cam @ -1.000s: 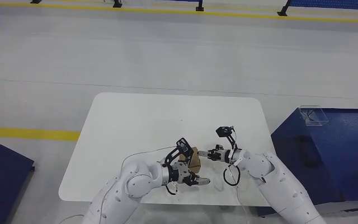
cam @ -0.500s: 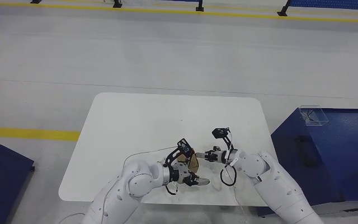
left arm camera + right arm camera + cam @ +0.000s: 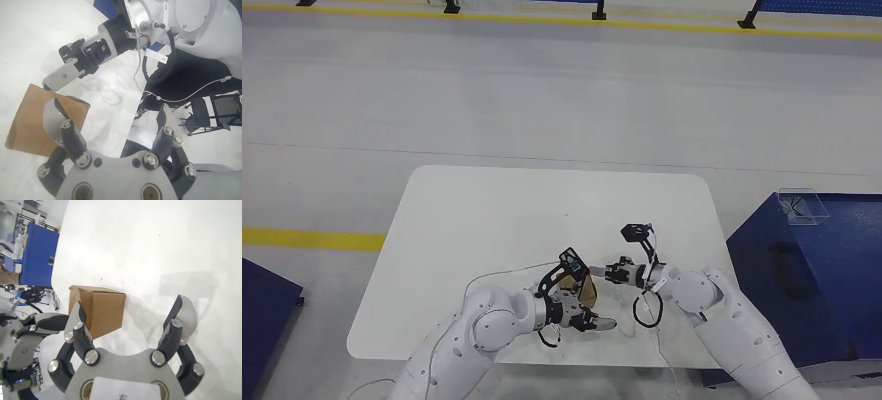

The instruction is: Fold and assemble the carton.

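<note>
White worktop (image 3: 492,220), rounded corners, stood on pale grey floor (image 3: 542,110). Blue cabinet (image 3: 822,270) was just beside its 3 o'clock edge, clear box (image 3: 802,205) on top. Second blue unit (image 3: 262,310) at 8 o'clock. Yellow floor stripe (image 3: 312,239) at 9 o'clock, another stripe (image 3: 542,20) at 12.

The small brown cardboard carton (image 3: 105,311) looked matt and papery, one edge rough. The white table (image 3: 492,230) was smooth, faintly sheened. The right gripper (image 3: 130,300) had silvery metal fingers (image 3: 187,311) with black ribbed pads.
</note>
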